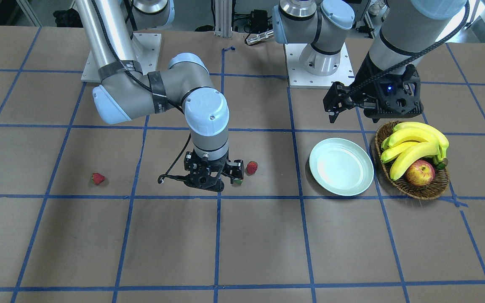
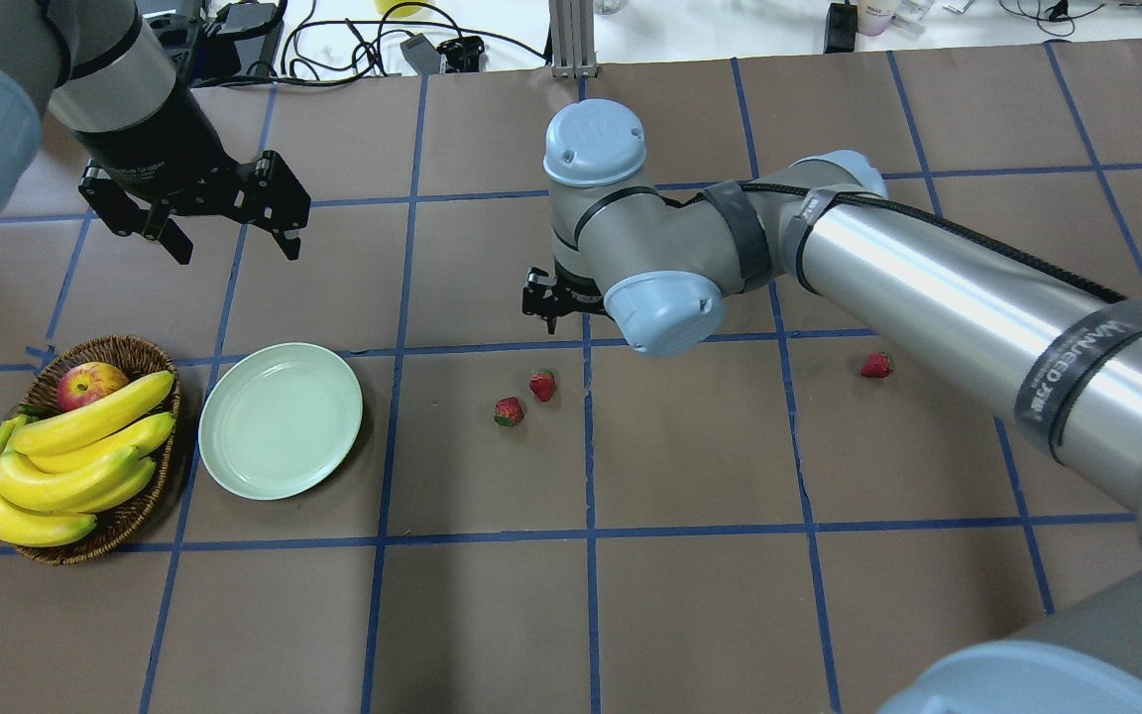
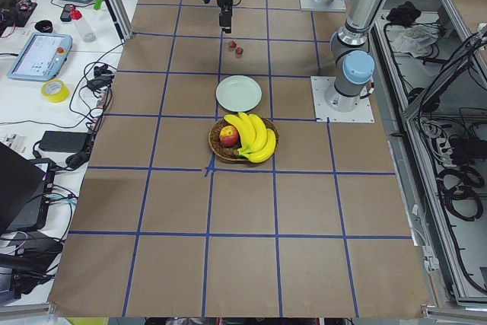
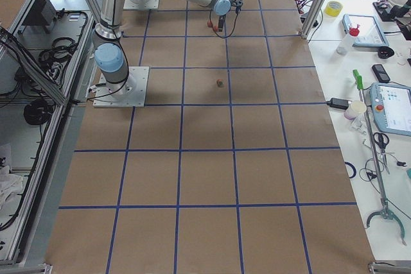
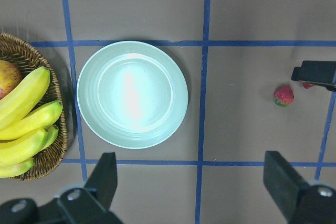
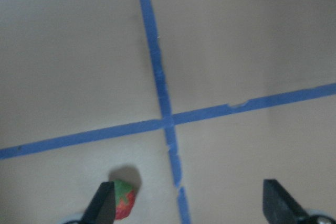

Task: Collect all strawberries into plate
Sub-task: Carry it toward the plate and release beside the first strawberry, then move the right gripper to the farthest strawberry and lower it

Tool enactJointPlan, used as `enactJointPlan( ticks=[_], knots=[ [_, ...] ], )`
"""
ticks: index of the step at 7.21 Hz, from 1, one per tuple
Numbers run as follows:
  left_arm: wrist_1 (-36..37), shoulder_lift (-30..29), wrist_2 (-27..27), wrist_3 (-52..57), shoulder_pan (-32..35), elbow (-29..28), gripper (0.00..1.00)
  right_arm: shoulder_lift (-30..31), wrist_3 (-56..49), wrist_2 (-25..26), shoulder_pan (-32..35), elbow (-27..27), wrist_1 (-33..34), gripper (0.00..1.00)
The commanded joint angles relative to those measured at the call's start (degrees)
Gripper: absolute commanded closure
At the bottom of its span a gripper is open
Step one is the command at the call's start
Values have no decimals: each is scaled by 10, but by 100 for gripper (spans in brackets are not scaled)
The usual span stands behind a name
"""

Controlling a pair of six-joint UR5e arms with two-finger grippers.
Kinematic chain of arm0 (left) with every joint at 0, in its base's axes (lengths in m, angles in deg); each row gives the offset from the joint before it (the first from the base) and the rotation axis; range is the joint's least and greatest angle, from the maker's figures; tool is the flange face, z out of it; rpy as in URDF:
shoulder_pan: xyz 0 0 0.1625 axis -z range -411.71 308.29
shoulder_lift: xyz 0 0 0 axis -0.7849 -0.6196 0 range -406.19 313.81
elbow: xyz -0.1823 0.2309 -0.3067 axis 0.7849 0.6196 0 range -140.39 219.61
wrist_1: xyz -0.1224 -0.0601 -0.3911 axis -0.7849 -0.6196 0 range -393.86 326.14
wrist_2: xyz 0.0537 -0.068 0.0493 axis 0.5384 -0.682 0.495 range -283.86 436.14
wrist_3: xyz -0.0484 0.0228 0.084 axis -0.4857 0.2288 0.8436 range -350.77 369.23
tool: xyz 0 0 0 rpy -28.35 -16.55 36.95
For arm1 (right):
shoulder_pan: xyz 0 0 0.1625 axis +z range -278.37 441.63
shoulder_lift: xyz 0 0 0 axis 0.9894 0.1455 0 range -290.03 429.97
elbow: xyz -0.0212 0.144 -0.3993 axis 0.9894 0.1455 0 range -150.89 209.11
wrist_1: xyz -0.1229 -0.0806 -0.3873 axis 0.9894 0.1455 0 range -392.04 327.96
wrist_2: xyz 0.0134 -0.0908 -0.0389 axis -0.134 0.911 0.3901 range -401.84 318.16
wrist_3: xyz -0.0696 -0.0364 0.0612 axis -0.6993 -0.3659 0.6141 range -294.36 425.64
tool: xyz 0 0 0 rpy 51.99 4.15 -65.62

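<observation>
Bright, even light is falling from above, and the tabletop (image 1: pixel 267 244) is taking only a soft, faint shadow under the right arm (image 1: pixel 158 90). The plate (image 5: pixel 131 93) is glaring white at its middle in the left wrist view. The right wrist view is coming out blurred and washed pale, the strawberry (image 6: pixel 125 203) showing soft-edged. Daylight is blowing out the front view's top right corner.

Right arm (image 2: pixel 928 268): polished silver tube, grey joint housings, pale blue end caps with small screws; black cable strapped on by black bands, one lettered. Left arm (image 1: pixel 411 25): same finish. Left pincer (image 2: pixel 234 246) and right pincer (image 6: pixel 189 205): black. Base plates (image 1: pixel 297 80): white, bolted.
</observation>
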Motion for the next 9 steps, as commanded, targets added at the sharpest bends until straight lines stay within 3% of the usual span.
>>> enactJointPlan(
  ticks=[1,4,7,9],
  knots=[
    [-1,0,1,0,0,0,0,61,-153,20,-125,-45,-50,0],
    [0,-2,0,0,0,0,0,97,-340,21,-273,-142,-14,0],
    [0,-4,0,-1,3,0,0,75,-395,39,-298,-199,72,1],
    [0,-5,0,0,2,0,0,61,-405,53,-299,-200,74,16]
  ],
)
